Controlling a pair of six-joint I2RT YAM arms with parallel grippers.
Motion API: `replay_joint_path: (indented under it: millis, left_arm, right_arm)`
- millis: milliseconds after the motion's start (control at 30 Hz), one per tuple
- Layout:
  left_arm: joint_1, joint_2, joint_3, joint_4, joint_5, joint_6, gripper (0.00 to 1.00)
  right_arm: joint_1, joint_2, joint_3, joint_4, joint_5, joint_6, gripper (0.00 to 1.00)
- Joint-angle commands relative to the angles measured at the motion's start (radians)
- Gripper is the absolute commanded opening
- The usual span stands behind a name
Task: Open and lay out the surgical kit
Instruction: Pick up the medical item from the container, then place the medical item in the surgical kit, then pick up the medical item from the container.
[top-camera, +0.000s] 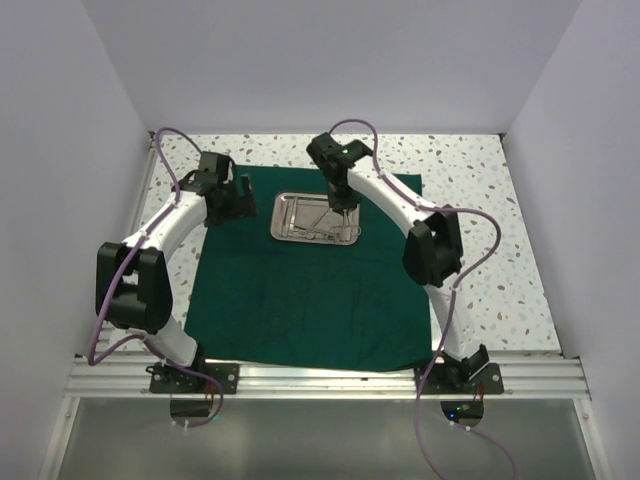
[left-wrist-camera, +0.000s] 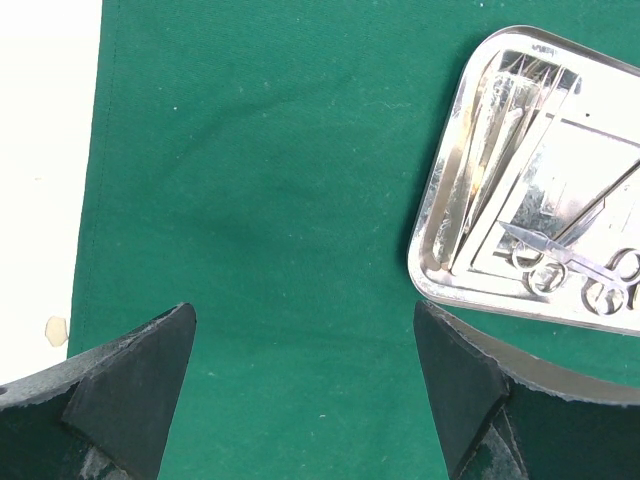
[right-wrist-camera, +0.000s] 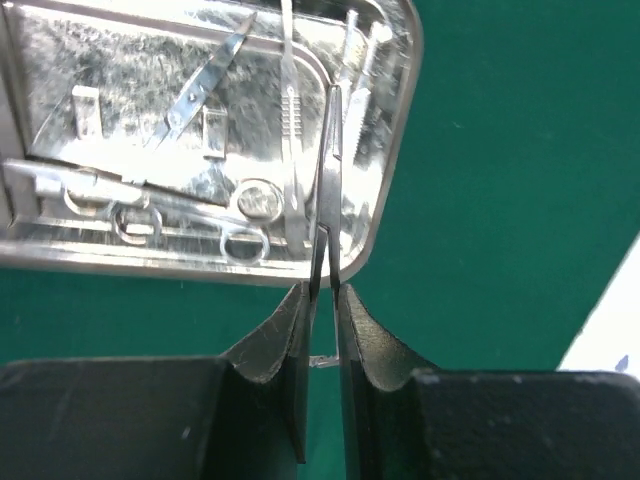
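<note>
The dark green cloth lies spread flat on the table, with the shiny steel tray on its far half. My right gripper is over the tray's near right corner, shut on a slim steel clamp that runs up between its fingers and out over the tray. Ring-handled scissors and other slim instruments lie inside the tray. My left gripper hovers open over bare cloth just left of the tray, nothing between its fingers. Scissors show in that view too.
A speckled white tabletop surrounds the cloth, with white walls on three sides. The cloth's left edge meets bare table beside my left gripper. Both arm bases sit on the metal rail at the near edge.
</note>
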Motion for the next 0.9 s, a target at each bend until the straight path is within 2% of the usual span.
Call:
replay_joint_path:
  millis: [0,67,167,200,300,400,533,567,600,633,667,733,867]
  left_arm:
    - [0.007,-0.031,0.037,0.030,-0.013,0.015,0.94]
    - [0.007,-0.034,0.037,0.030,-0.013,0.015,0.94]
    - [0.007,-0.035,0.035,0.030,-0.013,0.015,0.94]
    - [0.007,-0.035,0.035,0.030,-0.013,0.015,0.95]
    - [0.007,-0.037,0.037,0.036,-0.007,0.019,0.95]
    - [0.006,-0.031,0.049,0.042,0.000,0.017,0.95]
    - [0.004,-0.003,0.078,0.035,0.016,0.012,0.95]
    - [0.000,0.003,0.087,0.029,0.015,0.012,0.95]
    - [-0.002,0.008,0.104,0.023,0.015,0.014,0.94]
    - [-0.006,0.008,0.107,0.024,0.010,0.015,0.94]
    - [-0.011,0.005,0.112,0.024,0.010,0.014,0.94]
    - [-0.017,0.000,0.109,0.035,0.010,0.011,0.94]
    - [-0.028,-0.011,0.093,0.044,0.010,-0.003,0.94]
  right_arm:
    - [-0.001,-0.146,-0.115,0.021,0.028,0.025,0.00]
    - [0.001,-0.224,-0.203,0.034,0.028,0.049,0.00]
    - [-0.001,-0.363,-0.460,0.102,0.014,0.105,0.00]
    - [0.001,-0.396,-0.602,0.123,-0.010,0.135,0.00]
    - [0.004,-0.514,-0.840,0.191,-0.068,0.181,0.00]
    - [0.009,-0.569,-0.982,0.289,-0.125,0.214,0.00]
    - [0.010,-0.537,-0.982,0.309,-0.156,0.200,0.00]
    - [0.009,-0.530,-0.975,0.286,-0.158,0.203,0.09]
    - [0.010,-0.523,-0.964,0.277,-0.161,0.212,0.29]
    - [0.010,-0.526,-0.961,0.253,-0.155,0.215,0.73]
    - [0.012,-0.529,-0.956,0.239,-0.145,0.218,0.84]
    - [0.012,-0.554,-0.929,0.208,-0.118,0.217,0.91]
    - [0.012,-0.553,-0.802,0.147,-0.060,0.182,0.92]
